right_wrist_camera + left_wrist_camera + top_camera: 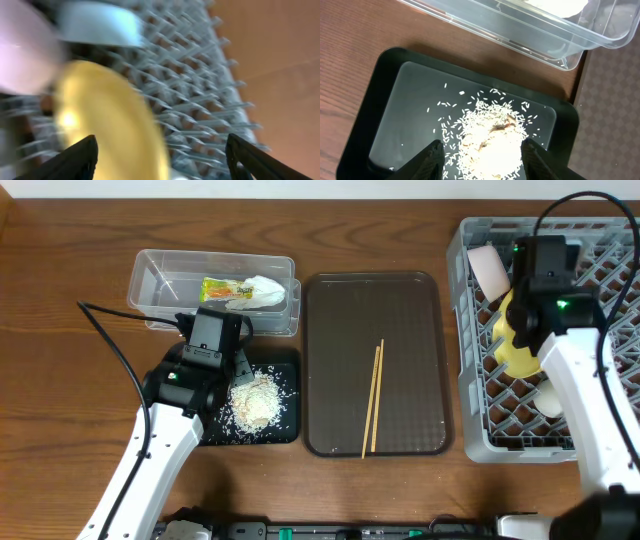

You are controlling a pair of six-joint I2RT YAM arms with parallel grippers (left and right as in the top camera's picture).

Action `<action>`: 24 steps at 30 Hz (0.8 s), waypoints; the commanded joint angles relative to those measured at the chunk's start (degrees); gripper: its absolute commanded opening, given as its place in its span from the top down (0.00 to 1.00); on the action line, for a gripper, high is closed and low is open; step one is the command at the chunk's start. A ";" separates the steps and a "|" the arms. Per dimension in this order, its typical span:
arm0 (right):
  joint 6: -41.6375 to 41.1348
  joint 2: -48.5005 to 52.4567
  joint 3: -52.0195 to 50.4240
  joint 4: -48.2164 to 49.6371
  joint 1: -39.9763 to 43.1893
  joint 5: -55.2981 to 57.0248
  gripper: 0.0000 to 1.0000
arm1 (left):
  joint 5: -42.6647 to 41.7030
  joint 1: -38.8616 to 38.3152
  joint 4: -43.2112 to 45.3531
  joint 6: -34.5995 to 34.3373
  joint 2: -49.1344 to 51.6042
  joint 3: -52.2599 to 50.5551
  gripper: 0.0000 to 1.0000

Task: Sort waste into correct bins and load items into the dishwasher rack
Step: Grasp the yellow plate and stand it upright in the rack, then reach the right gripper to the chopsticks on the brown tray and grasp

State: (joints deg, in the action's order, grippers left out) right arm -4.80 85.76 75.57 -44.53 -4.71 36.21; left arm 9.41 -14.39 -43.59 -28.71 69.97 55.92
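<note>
Left gripper point(483, 159) first, right under its own wrist camera: jaws about half open, holding nothing, hovering over the rice heap point(490, 145) in the black tray point(385, 115).

Over on the right, the dishwasher rack point(470, 380) is the big piece. The right gripper point(162, 160) hangs above it, wide open and empty, though that view is badly blurred.

Centre table sits the brown serving tray point(340, 360), and left of it the clear tub point(160, 280).

Back in the rack, the yellow plate point(100, 125) stands on edge, with the white bowl point(487, 268) and a light blue bowl point(100, 25) close by.

Inside the tub lies the snack wrapper point(228, 290) with its white paper point(265, 292). Waste looks sorted, I'd say.

And now the thin stuff: the chopsticks point(374, 400), alone on the serving tray, well apart from the rack. They'll be light and stiff, I reckon. But they're thin, smooth and lying flat, so they could roll or slip out of a pinch.

Best bet, to my eye: close across both sticks near mid-length so they lift level. Their long axis runs from the robot's side towards the far side of the table, far ends leaning slightly right. The pair lie side by side, nearly parallel.
</note>
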 commanded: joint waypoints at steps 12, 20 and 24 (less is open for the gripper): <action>-15.06 -1.57 -5.79 -5.60 -15.67 -39.80 0.29 | 0.92 0.24 -0.31 -0.55 0.00 0.22 0.47; -21.16 5.62 -17.44 3.56 -23.41 -39.19 0.36 | 0.92 0.24 -0.31 -0.55 0.00 0.22 0.47; -23.56 9.01 -19.93 8.07 -25.68 -39.06 0.37 | 0.92 0.24 -0.31 -0.52 0.00 0.22 0.47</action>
State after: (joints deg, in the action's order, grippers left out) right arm -24.73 93.17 56.71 -37.95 -28.82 -2.83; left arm 9.41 -14.39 -43.62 -28.71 69.97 55.92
